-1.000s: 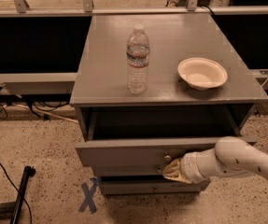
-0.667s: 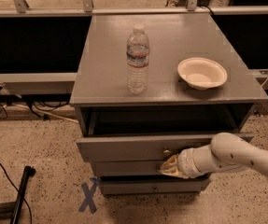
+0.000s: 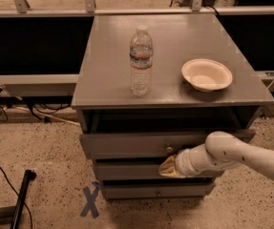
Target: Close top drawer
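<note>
At top drawer [image 3: 127, 144] front | gripper [image 3: 168, 167] just under knob [image 3: 169, 149] | grip state indiscernible

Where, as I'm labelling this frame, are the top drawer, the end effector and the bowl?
top drawer [image 3: 127, 145]: camera view, front panel, left half.
end effector [image 3: 165, 168]: camera view, tan tip by the drawer front's lower edge.
bowl [image 3: 206, 74]: camera view, its inside.

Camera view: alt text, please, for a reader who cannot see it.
A white robot arm reaches from the right, its gripper against the front of the partly open top drawer of a grey cabinet, just below the knob. A water bottle and an empty white bowl stand on top.
</note>
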Robot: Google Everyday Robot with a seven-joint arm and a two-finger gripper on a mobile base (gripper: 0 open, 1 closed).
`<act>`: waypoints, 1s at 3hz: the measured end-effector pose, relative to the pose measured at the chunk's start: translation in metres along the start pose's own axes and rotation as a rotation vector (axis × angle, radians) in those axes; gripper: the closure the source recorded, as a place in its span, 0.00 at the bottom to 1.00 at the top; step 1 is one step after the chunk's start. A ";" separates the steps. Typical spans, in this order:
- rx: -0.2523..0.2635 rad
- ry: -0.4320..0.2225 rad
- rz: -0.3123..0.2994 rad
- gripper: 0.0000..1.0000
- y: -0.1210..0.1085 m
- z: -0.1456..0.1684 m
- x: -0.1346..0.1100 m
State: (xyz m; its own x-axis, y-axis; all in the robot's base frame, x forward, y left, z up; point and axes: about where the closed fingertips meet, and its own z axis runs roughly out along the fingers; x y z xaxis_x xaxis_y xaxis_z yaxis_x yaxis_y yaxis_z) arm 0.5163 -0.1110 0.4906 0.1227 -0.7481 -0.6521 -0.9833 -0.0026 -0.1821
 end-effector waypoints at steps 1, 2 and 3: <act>-0.019 -0.007 -0.002 1.00 -0.001 0.007 0.000; -0.039 -0.059 -0.001 1.00 0.014 0.005 -0.003; -0.037 -0.135 0.008 1.00 0.051 -0.023 -0.006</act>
State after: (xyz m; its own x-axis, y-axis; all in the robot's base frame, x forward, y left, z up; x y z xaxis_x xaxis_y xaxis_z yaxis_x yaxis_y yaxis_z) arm 0.4625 -0.1217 0.5025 0.1295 -0.6520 -0.7471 -0.9883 -0.0236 -0.1507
